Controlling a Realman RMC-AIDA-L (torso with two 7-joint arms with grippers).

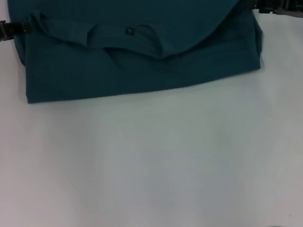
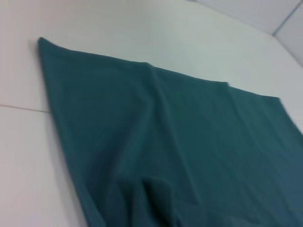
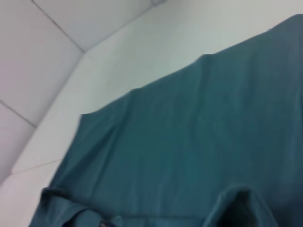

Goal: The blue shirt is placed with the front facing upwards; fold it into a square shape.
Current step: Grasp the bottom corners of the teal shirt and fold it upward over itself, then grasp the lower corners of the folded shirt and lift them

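Clearly the blue shirt (image 1: 134, 50) is soft, light cotton that will sag and crease wherever unsupported, so it is best taken at its side edges or corners, both at once. It lies folded at the far side of the white table (image 1: 157, 167), collar and neck label (image 1: 129, 31) up. The left gripper (image 1: 23, 27) and right gripper (image 1: 249, 1) sit at its opposite edges; whether either is clenched on cloth I cannot tell. Open table spreads nearward.
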